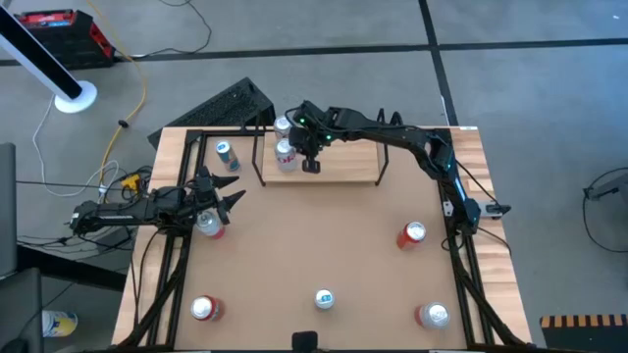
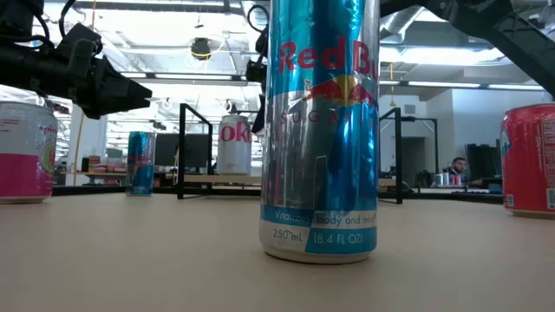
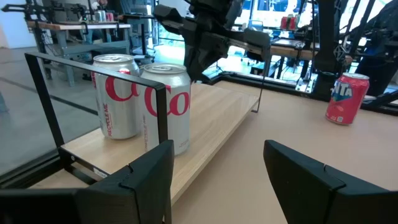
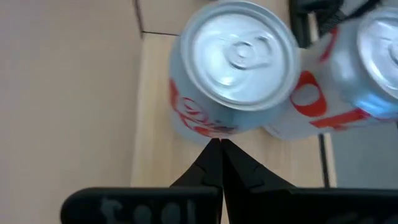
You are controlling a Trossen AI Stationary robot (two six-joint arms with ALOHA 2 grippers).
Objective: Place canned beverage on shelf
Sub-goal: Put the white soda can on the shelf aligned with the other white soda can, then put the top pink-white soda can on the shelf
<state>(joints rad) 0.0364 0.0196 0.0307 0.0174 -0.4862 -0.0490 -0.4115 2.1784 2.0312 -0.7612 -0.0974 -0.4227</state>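
Note:
The shelf [image 1: 343, 162], a pale wood plank in a black rod frame, stands at the table's far middle. Two silver Diet Coke cans [image 1: 286, 155] [image 1: 284, 126] stand upright on its left end; they also show in the left wrist view [image 3: 168, 106] [image 3: 115, 93]. My right gripper [image 1: 311, 165] is shut and points down over the plank, just right of the nearer can [image 4: 239, 62]; I cannot tell whether it touches it. My left gripper [image 3: 217, 168] is open and empty at the table's left, facing the shelf, with a silver can [image 1: 209, 224] beside it.
A blue can [image 1: 226, 155] stands left of the shelf. A Red Bull can [image 1: 324, 299] stands at the near middle. A red Fanta can [image 1: 412, 233] is at the right. Two more cans [image 1: 206, 309] [image 1: 432, 314] stand at the near corners. Most of the plank is bare.

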